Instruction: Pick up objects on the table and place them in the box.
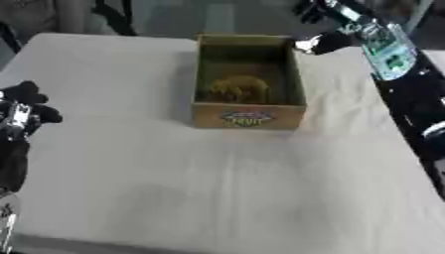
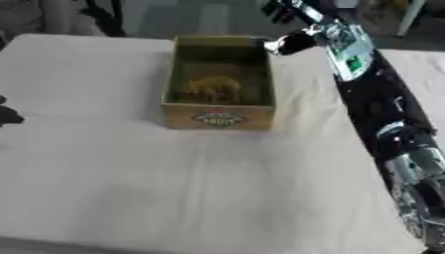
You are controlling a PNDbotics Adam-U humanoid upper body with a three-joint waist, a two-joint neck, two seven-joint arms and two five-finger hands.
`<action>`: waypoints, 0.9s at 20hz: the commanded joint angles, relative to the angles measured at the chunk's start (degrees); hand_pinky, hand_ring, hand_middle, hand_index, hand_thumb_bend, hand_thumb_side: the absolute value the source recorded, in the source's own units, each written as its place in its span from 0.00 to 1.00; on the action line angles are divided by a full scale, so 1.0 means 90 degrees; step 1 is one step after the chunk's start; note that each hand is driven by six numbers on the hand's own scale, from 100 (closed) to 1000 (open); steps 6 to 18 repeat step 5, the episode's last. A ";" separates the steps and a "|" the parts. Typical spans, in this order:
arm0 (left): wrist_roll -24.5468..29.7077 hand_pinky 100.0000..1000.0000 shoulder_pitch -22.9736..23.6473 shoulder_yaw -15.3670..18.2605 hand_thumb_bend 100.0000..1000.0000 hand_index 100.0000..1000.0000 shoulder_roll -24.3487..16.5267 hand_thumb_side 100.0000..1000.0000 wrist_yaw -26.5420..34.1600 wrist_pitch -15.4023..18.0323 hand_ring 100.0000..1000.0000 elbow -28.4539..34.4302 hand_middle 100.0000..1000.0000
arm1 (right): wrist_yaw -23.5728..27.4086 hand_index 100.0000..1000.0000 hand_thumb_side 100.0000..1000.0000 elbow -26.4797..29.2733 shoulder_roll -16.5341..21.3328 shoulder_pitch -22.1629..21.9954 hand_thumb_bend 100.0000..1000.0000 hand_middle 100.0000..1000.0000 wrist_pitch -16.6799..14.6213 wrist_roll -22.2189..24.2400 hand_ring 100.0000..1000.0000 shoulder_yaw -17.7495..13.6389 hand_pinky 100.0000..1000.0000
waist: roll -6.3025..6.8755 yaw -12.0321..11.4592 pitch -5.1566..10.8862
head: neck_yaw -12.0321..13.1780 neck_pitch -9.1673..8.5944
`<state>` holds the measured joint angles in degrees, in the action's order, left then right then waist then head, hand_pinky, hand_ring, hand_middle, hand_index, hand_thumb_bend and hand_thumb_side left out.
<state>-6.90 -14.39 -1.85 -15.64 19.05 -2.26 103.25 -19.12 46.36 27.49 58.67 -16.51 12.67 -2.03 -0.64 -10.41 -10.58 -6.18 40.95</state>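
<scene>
Left hand (image 1: 22,106) idle, grasp unclear; box (image 1: 249,118) beside raised right hand (image 2: 291,43), something inside it

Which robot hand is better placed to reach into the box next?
Probably the right. The right robot hand is at the far right corner of the box, beside its rim, while the left robot hand hovers at the table's left edge, well apart from it.

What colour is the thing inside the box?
Yellowish brown. The thing lies in the box, seen best in the left eye view.
</scene>
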 commanded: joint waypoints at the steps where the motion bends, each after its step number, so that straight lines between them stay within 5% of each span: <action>1: -0.0039 0.50 -0.0034 0.0067 0.38 0.59 -0.0153 0.34 -0.0020 0.0013 0.44 0.0091 0.46 | 0.0981 0.73 0.03 0.0434 0.0391 -0.0068 0.20 0.66 0.0269 -0.0559 0.66 -0.0101 0.68 | 0.0001 0.0054 0.0084 | 0.0064 -0.0062; 2: -0.0044 0.50 -0.0033 0.0072 0.38 0.59 -0.0152 0.34 -0.0021 0.0017 0.44 0.0090 0.46 | 0.1278 0.71 0.05 0.0544 0.0427 -0.0173 0.11 0.64 0.0355 -0.0720 0.65 -0.0119 0.66 | 0.0002 0.0094 0.0072 | 0.0077 -0.0065; 5: -0.0057 0.50 -0.0033 0.0081 0.38 0.59 -0.0153 0.34 -0.0024 0.0026 0.44 0.0089 0.46 | 0.2116 0.70 0.04 0.1002 0.0545 -0.0521 0.09 0.63 0.0581 -0.1065 0.64 -0.0129 0.65 | 0.0008 0.0198 0.0039 | 0.0097 -0.0064; 18: -0.0057 0.50 -0.0033 0.0081 0.38 0.59 -0.0153 0.34 -0.0024 0.0026 0.44 0.0089 0.46 | 0.2116 0.70 0.04 0.1002 0.0545 -0.0521 0.09 0.63 0.0581 -0.1065 0.64 -0.0129 0.65 | 0.0008 0.0198 0.0039 | 0.0097 -0.0064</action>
